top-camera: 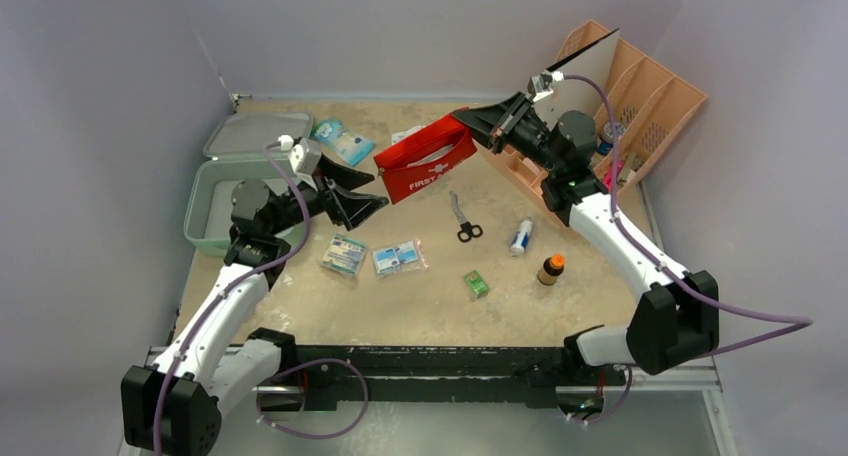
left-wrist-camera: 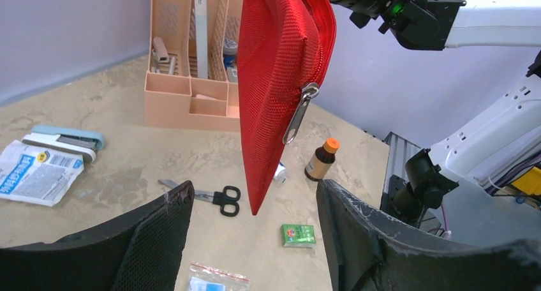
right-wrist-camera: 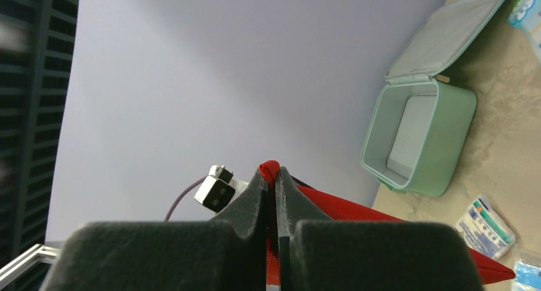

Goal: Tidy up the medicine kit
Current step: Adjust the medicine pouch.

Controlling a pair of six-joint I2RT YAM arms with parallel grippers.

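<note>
The medicine kit [top-camera: 213,214] is a mint-green case at the far left with its lid [top-camera: 255,134] swung open; in the right wrist view its tub [right-wrist-camera: 418,138] looks bare inside. A red first aid pouch [top-camera: 425,159] hangs in the air. My right gripper [top-camera: 472,124] is shut on the pouch's top corner [right-wrist-camera: 272,171]. My left gripper [top-camera: 366,193] stands open just left of the pouch. In the left wrist view the pouch's lower corner [left-wrist-camera: 255,201] dangles between my fingers [left-wrist-camera: 169,214] without touching them, and its zipper pull [left-wrist-camera: 298,115] hangs loose.
On the table lie scissors [top-camera: 464,221], a white tube [top-camera: 521,238], a brown bottle with an orange cap [top-camera: 551,269], a small green box [top-camera: 476,283], two plastic packets [top-camera: 345,254] [top-camera: 399,257] and a blue pack [top-camera: 342,141]. A peach organizer [top-camera: 630,106] stands back right. A stapler [left-wrist-camera: 64,141] lies nearby.
</note>
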